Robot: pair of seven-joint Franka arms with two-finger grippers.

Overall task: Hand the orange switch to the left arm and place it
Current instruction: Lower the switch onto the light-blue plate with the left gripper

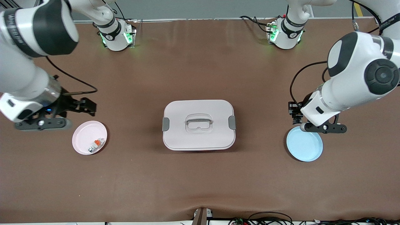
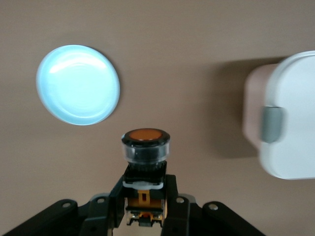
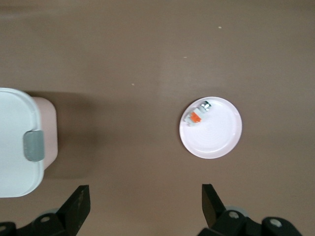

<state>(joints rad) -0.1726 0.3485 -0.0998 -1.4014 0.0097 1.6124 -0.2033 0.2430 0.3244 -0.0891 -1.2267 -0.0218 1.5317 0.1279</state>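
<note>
The orange switch (image 2: 145,147), a small black block with a round orange face, is pinched in my left gripper (image 2: 145,189), which is shut on its body. In the front view that gripper (image 1: 295,116) hangs over the table at the rim of the blue plate (image 1: 307,147), at the left arm's end. The white box (image 1: 198,125) with a grey handle and side latches stands in the middle of the table between the two arms. My right gripper (image 1: 85,105) is open and holds nothing, over the table beside the pink plate (image 1: 83,132); its fingers (image 3: 81,204) stand wide apart.
A small white-and-grey piece with an orange tab (image 1: 95,145) lies in the pink plate (image 3: 219,140). The blue plate (image 2: 78,84) has nothing in it. One of the box's latched ends (image 2: 290,118) shows in the left wrist view, the other in the right.
</note>
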